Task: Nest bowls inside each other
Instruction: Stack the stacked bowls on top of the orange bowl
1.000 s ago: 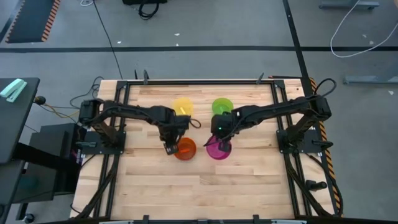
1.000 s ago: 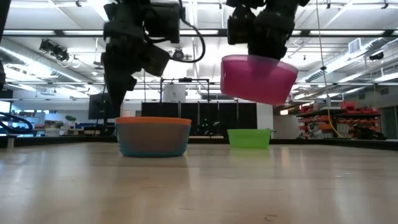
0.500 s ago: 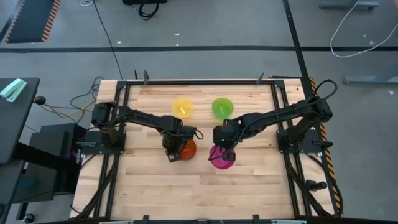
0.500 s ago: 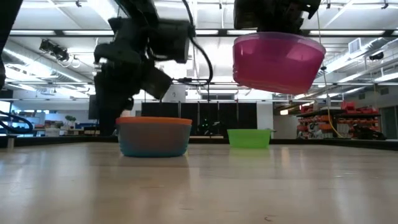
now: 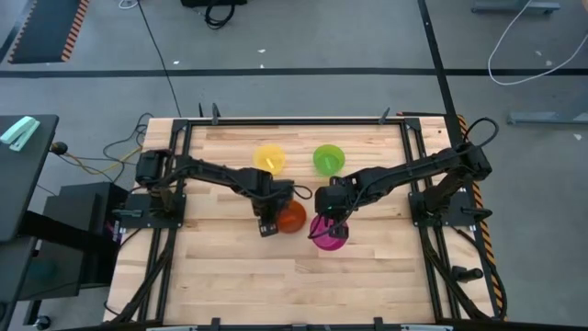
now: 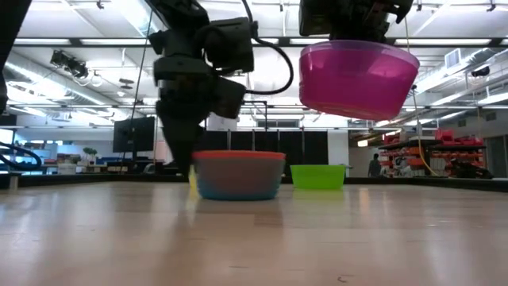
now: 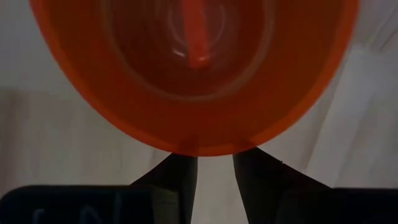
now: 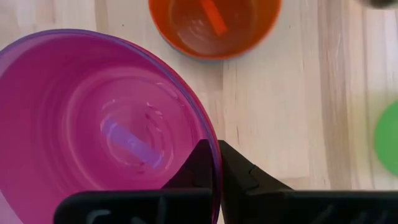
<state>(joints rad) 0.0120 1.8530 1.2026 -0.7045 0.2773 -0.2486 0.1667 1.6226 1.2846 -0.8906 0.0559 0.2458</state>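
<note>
Your right gripper (image 8: 214,163) pinches the light, stiff pink bowl (image 6: 359,78) by its thin rim, aloft beside the orange bowl (image 6: 238,174) on the table (image 5: 230,276), against whose slippery wall your left gripper (image 7: 212,169) rests slightly parted.

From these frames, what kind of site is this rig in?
Likely an industrial lab or workshop hall. The low view shows rows of ceiling strip lights and storage racks behind the wooden table. The high view shows a grey concrete floor with loose cables.
</note>
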